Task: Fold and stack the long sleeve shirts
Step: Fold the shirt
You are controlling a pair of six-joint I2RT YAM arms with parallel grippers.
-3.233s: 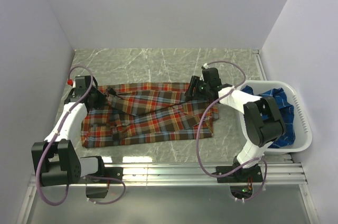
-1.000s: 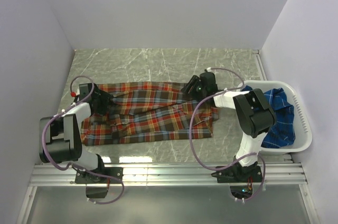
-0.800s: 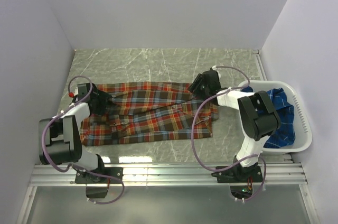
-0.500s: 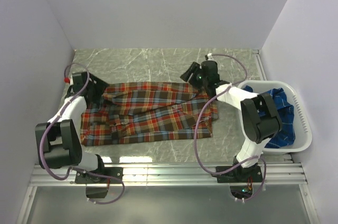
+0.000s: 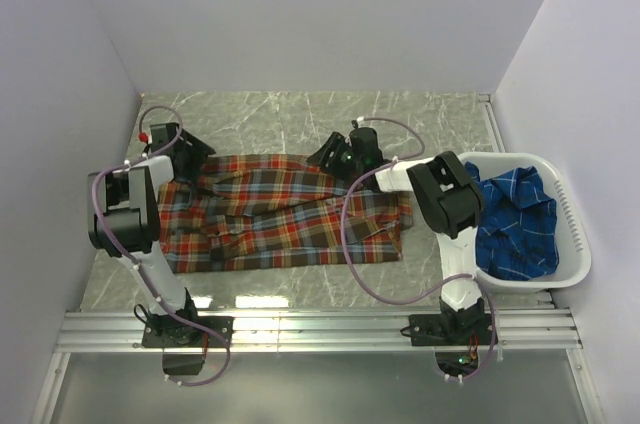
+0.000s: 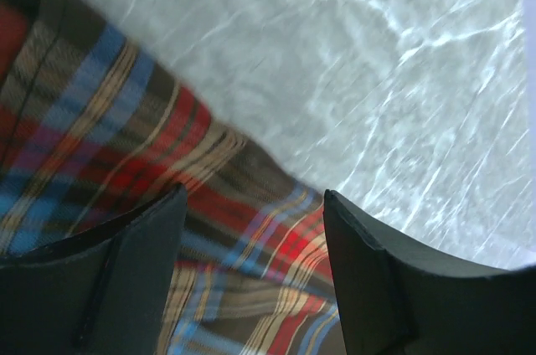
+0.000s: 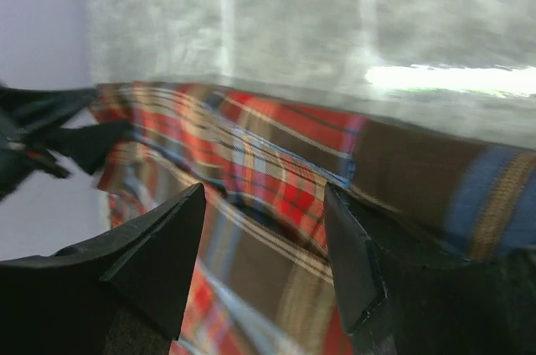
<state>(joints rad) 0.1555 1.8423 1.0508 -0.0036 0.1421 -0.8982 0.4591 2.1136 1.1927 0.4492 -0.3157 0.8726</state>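
The red-orange plaid long sleeve shirt [image 5: 285, 214] lies spread flat on the marble table. My left gripper [image 5: 197, 152] hovers at its far left corner, jaws open. In the left wrist view plaid cloth [image 6: 243, 238] shows under the gap of that gripper [image 6: 253, 196], gripped by neither finger. My right gripper [image 5: 326, 154] is over the shirt's far edge near the middle, also open. The right wrist view shows a fold of the plaid [image 7: 276, 179] below the gripper [image 7: 264, 192]. The blue plaid shirt [image 5: 512, 224] lies crumpled in the basket.
A white plastic basket [image 5: 572, 219] stands at the right edge of the table. Bare marble [image 5: 280, 119] runs behind the shirt to the back wall. Side walls close in left and right. A metal rail [image 5: 320, 329] carries the arm bases at the near edge.
Both grippers have moved toward the shirt's far edge: the left up to the far left corner, the right leftward along the edge. The shirt's top edge now lies straighter and flatter.
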